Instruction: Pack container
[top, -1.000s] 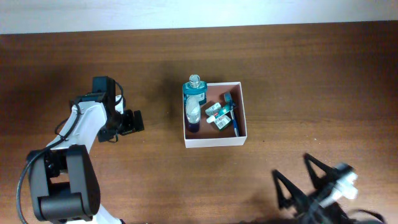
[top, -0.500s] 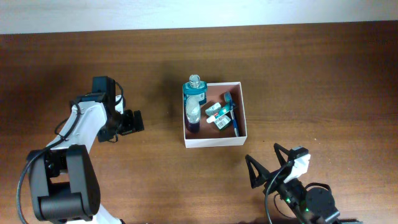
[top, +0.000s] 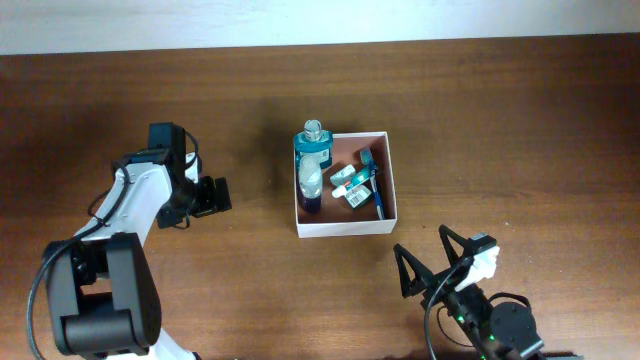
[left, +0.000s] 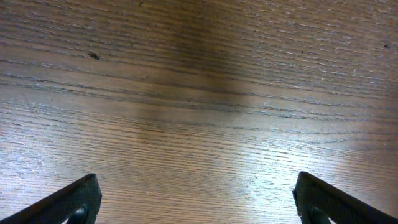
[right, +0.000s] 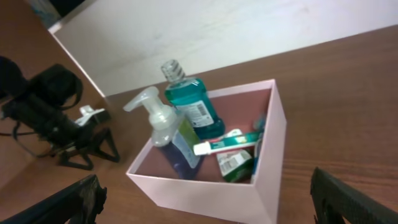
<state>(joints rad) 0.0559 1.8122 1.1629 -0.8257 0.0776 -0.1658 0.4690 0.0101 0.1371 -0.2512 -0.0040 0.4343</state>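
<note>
Wood table (top: 520, 120): brown grain, carrying everything; only its bare boards show in the left wrist view
Left gripper (top: 214, 196): well to the left of the container, over bare wood; its two dark fingertips (left: 74, 198) sit at opposite lower corners of its wrist view, spread wide with nothing between them
Container (top: 345, 229): square, shallow, white-walled box with a reddish-brown inside, near the middle of the table, open top up, touched by neither arm
Teal bottle (top: 316, 152): inside the container at its far left corner, clear cap up, white label facing the right arm
Pump bottle (top: 310, 183): clear with a white pump head, against the container's left wall, just nearer than the teal bottle and touching it; upright or leaning cannot be told
Small tubes (top: 347, 178): white and green, lying across the middle of the container's floor, crowded together
Toothbrush (top: 378, 200): blue, lying along the container's right wall
Right gripper (top: 428, 260): below and right of the container, close to its near right corner but apart from it; fingers splayed wide, empty, pointing toward the container
</note>
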